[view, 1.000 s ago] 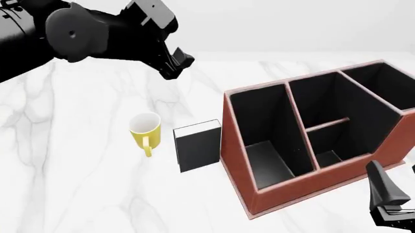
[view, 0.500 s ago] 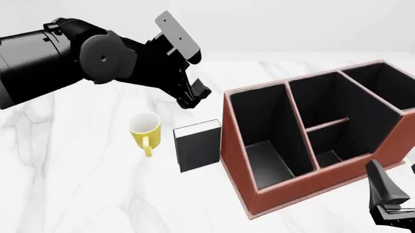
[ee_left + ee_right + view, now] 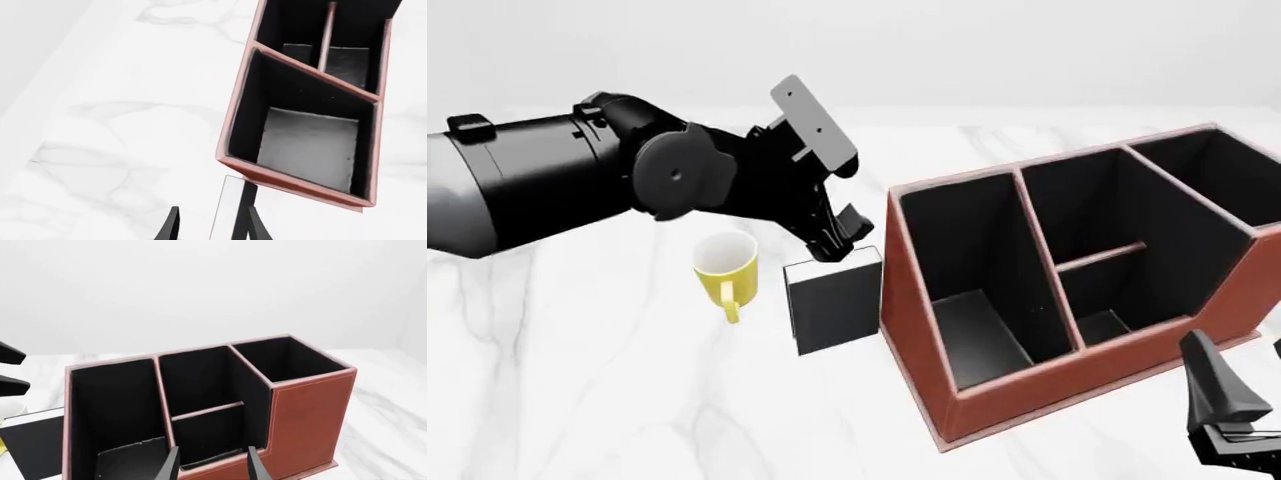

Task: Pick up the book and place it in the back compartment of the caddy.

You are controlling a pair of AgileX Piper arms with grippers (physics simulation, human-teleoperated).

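Observation:
The black book [image 3: 834, 305] stands upright on the table between the yellow mug [image 3: 725, 264] and the red-brown caddy [image 3: 910, 330]. My left gripper [image 3: 842, 245] is open and sits right at the book's top edge. In the left wrist view its fingers [image 3: 172, 227] stand either side of the book [image 3: 232, 210], with gaps. The back compartment [image 3: 1101, 325] is the small cell behind the caddy's low wall; it also shows in the right wrist view [image 3: 207, 435]. My right gripper [image 3: 1228, 420] is open and empty by the caddy's near right corner.
The caddy [image 3: 307, 415] fills the right half of the table, its tall left wall right beside the book [image 3: 33, 445]. The mug stands close on the book's other side. The white marble table [image 3: 587, 400] runs to the left and front.
My left arm has swung down and to the right, from high above the table to the book's top edge. The right arm, book, mug and caddy have not moved.

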